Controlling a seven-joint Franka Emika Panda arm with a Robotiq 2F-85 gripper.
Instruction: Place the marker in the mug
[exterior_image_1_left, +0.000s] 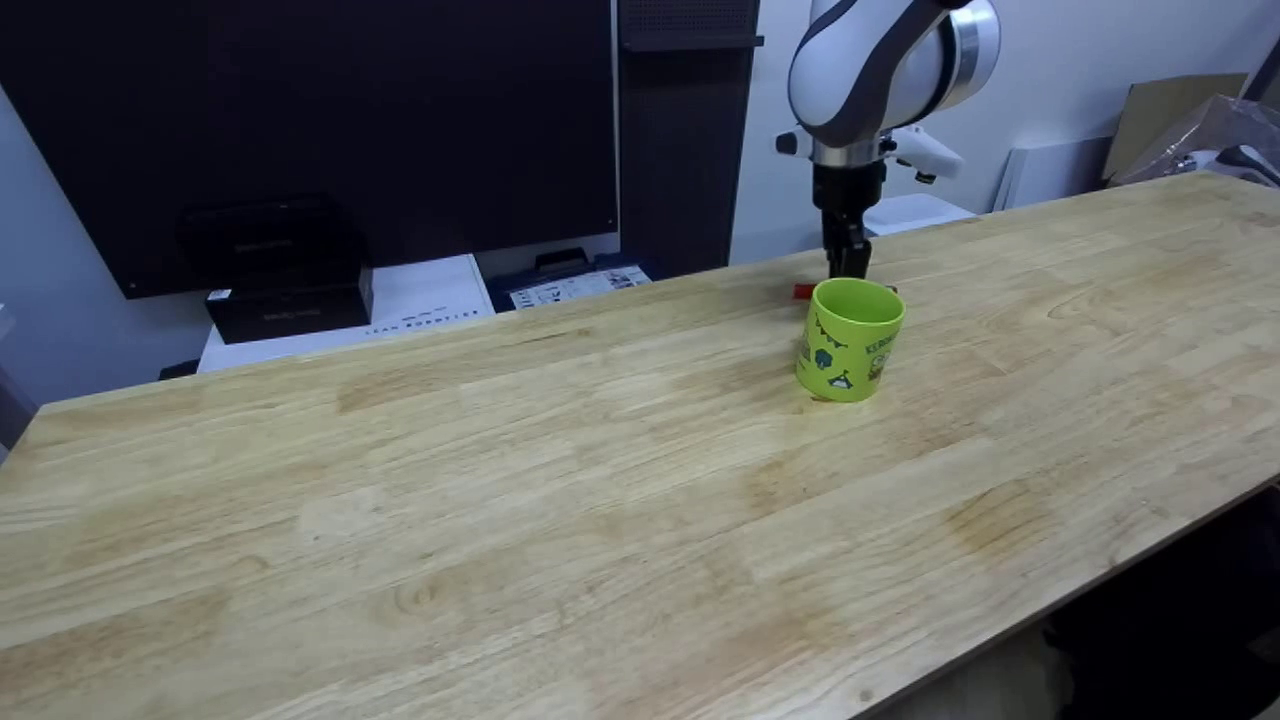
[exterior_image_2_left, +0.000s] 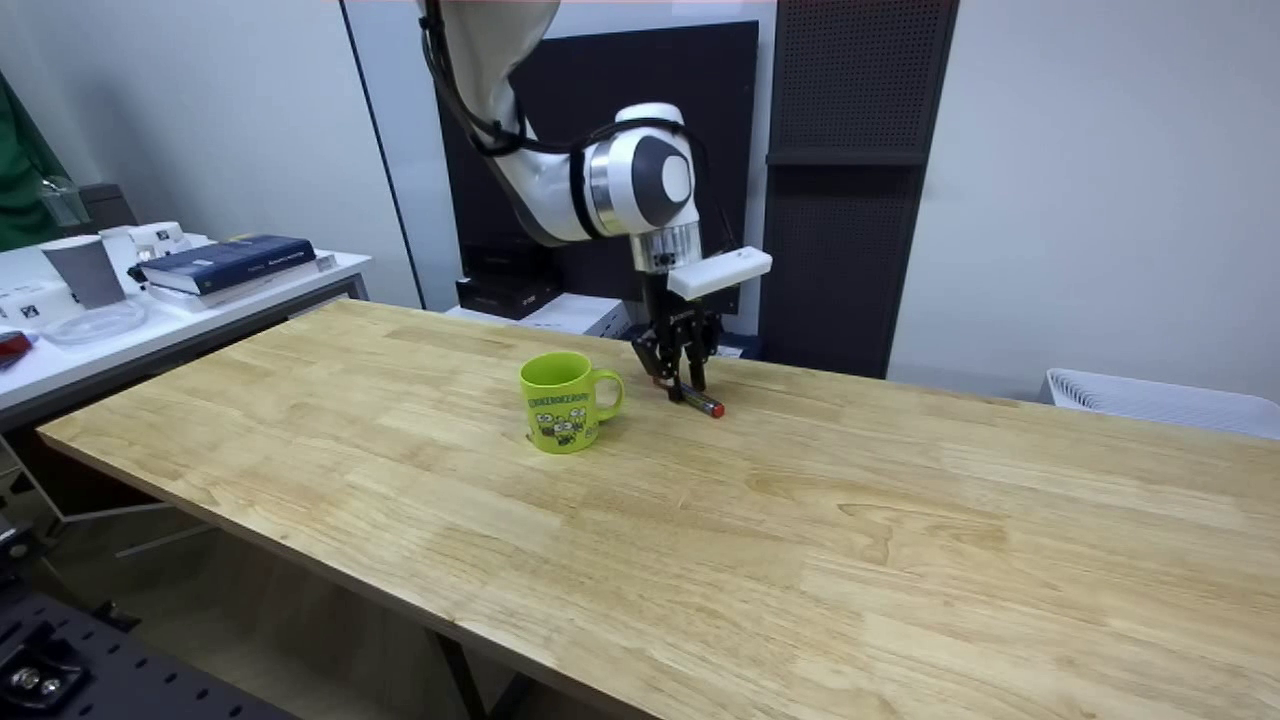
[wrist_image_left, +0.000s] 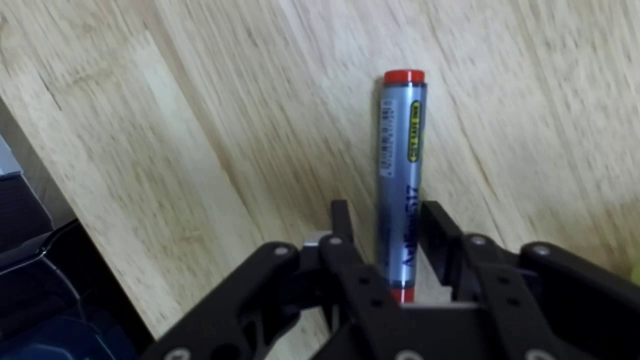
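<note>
The gripper (wrist_image_left: 388, 216) is low over the table (exterior_image_2_left: 850, 560) with its fingers (wrist_image_left: 341, 218) spread wider than the barrel, straddling the marker (wrist_image_left: 401, 145): wood shows between barrel and finger on the left of the wrist view, while on the right I cannot tell whether the two touch. The marker lies flat on the wood, its long axis square to the line from fingertip to fingertip: one red end points out well ahead of the fingers, the other red end sits back by the gripper's body. In an exterior view, a red end points away from the lime-green mug (exterior_image_2_left: 560, 408), which stands upright near the gripper with its handle (exterior_image_2_left: 618, 392) on the gripper's side. On the silvery barrel, between the fingers, the name seems to read Artline 517; farther out from the gripper come a barcode and a yellow-and-dark label ending in INK, its other words blurred. The mug's side carries cartoon faces under lettering that includes KERO. Well apart from the gripper, beyond the table edge, a white box (exterior_image_1_left: 430, 285) appears to say LEAN ROBOTICS
</note>
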